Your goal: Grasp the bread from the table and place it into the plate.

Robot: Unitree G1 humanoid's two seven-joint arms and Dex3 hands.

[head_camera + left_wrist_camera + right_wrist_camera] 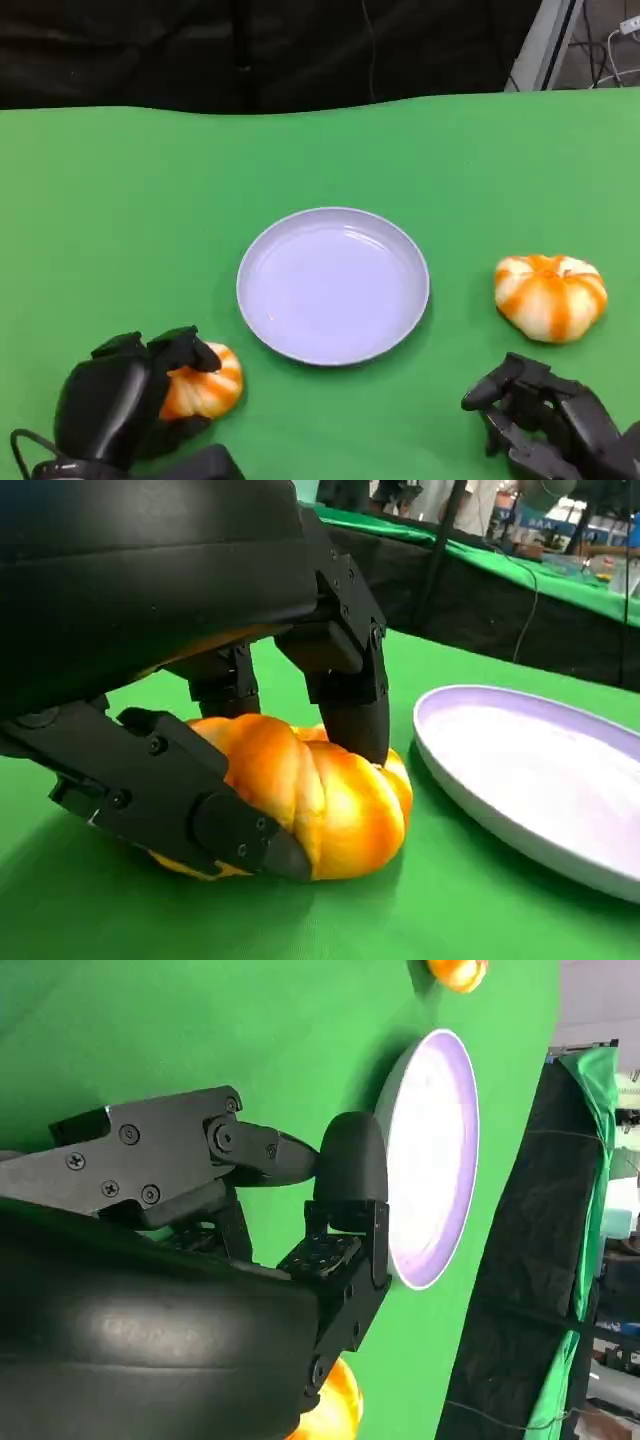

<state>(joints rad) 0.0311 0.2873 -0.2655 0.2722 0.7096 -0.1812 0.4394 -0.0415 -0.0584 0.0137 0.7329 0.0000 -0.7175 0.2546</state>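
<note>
Left robot hand (pixel 120 405) clamped around one bread (pixel 203 382), not yet lifted off the green surface (pixel 120 220), just beside the bare plate (pixel 333 285). Right robot hand (pixel 550 415) idle, fingers closed, near second bread (pixel 550 296). Lift and placing left.

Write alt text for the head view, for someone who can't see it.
The robot's left hand grips an orange-and-white bread on a green table, just left of an empty lilac plate at the centre. A second bread lies right of the plate, with the right hand below it, holding nothing.
</note>
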